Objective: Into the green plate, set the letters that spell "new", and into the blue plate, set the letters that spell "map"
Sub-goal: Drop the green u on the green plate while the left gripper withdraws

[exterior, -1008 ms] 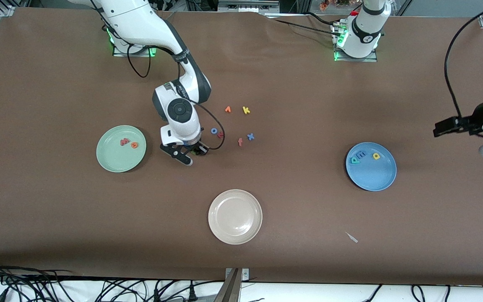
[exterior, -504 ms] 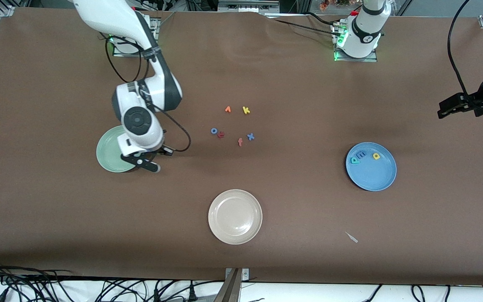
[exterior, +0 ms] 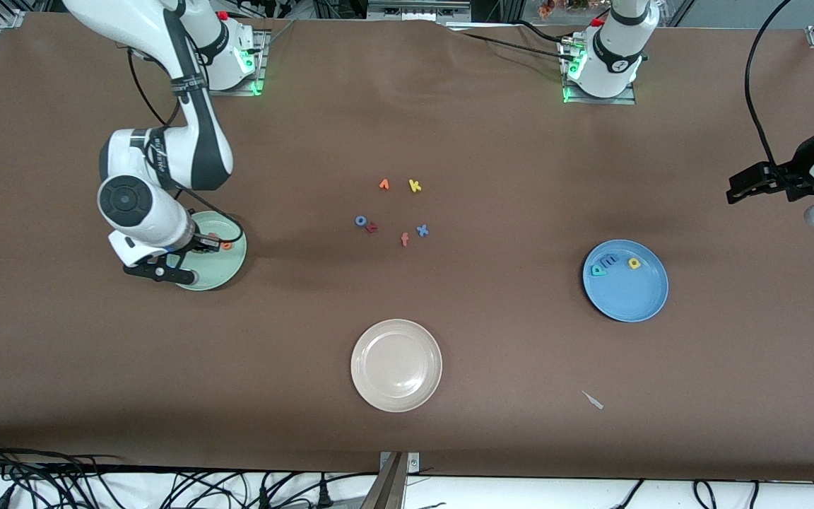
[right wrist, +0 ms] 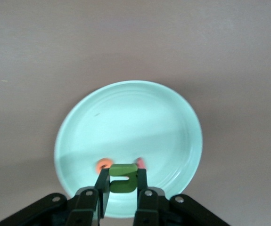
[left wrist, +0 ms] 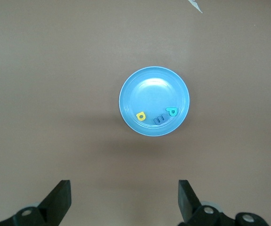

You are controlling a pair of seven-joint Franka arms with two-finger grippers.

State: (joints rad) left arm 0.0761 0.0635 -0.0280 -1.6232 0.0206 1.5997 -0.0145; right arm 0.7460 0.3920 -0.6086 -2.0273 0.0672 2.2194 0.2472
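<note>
Brown paper covers the table seen from the front, where the right gripper is held over the green plate at the right arm's end; an orange-red "e" is seen in that plate beside the arm, the rest being hidden. The blue plate is set toward the left arm's end, with the teal "p", the blue "m" and the yellow "a" lying in it. The left gripper is kept waiting in the air past that plate, at the table's edge. A cream-white plate is placed nearer the camera, and spare letters are scattered mid-table. In the left wrist view, the left gripper is shown spread wide and empty, high over the blue plate and its three letters. In the right wrist view, the green "n" is pinched between the narrowed fingers of the right gripper, directly over the green plate, with the "e" and part of a pink letter lying below.
</note>
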